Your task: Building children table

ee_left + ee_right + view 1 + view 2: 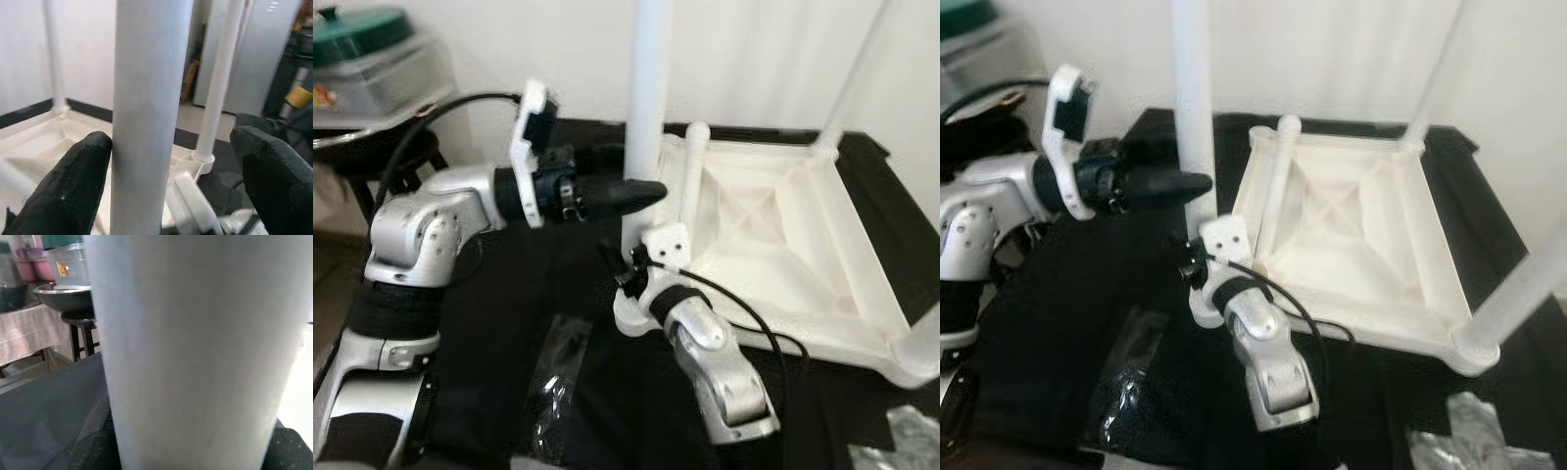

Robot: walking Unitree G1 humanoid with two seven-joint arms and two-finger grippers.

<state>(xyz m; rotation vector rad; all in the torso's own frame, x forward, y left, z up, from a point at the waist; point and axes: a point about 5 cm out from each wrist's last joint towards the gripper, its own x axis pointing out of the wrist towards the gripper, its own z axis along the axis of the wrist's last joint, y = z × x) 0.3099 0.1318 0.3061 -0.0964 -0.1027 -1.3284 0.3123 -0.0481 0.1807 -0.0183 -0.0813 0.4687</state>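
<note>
Task's thing: a white plastic children's table top [783, 245], lying upside down on a black cloth [529, 323], its underside ribs facing up.
Legs already standing: one at the far corner [1435, 78], one at the near right corner [1518, 289], and a shorter white post [693, 171] lying against the left rim.
Leg in hand: the white leg [644, 108] at the near left corner stands upright, its long axis vertical, foot end rising out of the top of the eye views.
Left gripper: the left gripper [641, 193] reaches in level from the robot's left, about halfway up the leg; in the left wrist view one black finger [73, 181] touches the leg [146, 112] and the other [279, 181] stands well apart, so the jaws are spread around it, not clamped.
Right gripper: the right gripper [628, 266] reaches in level from the near side at the leg's base, just beside the corner socket [636, 313]; the leg fills its wrist view [195, 347] very close, and I cannot tell whether its fingers are closed on it.
Key relation: the leg lies between the left gripper's fingers and directly ahead of the right gripper; both arms are at it, the right lower and nearer the socket.
Judgement: seating the leg probably calls for a straight push down along its vertical axis into the socket.
Risk: any tilt may jam it in the corner.
Nearby: clear plastic bags [553, 377] on the cloth.
</note>
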